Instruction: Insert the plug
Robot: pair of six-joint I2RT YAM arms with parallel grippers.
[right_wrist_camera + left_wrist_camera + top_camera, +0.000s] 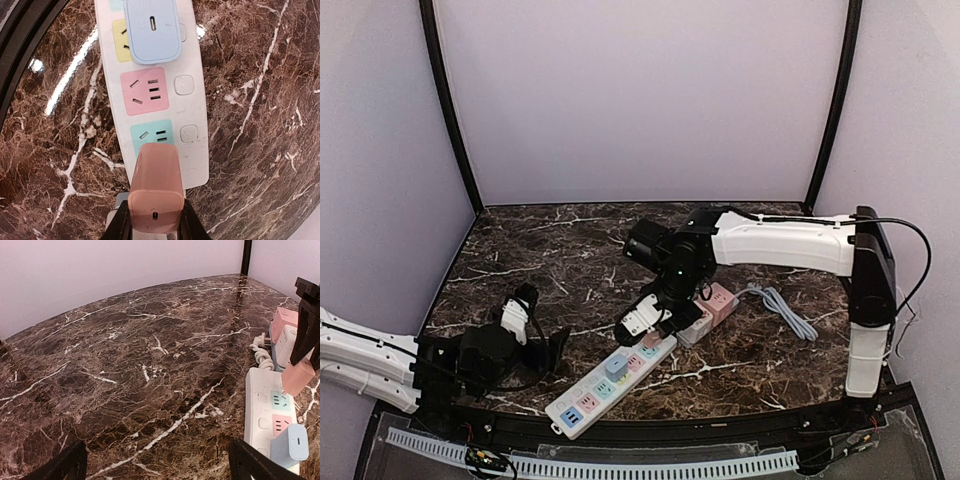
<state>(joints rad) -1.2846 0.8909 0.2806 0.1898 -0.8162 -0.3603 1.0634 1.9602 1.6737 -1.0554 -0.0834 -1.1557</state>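
A white power strip [605, 385] with coloured sockets lies near the table's front, also seen in the right wrist view [192, 55] and the left wrist view [260, 405]. A blue plug [151, 30] sits in one socket. My right gripper [155, 225] is shut on a pink plug [156, 192] and holds it over the teal socket [152, 136] at the strip's end; the pink plug also shows in the left wrist view [297, 377]. My left gripper [535, 325] is open and empty, resting left of the strip.
A pink and white cube adapter [712, 308] with a coiled grey cable [785, 308] lies right of the strip. Purple walls and black frame posts enclose the marble table [560, 250].
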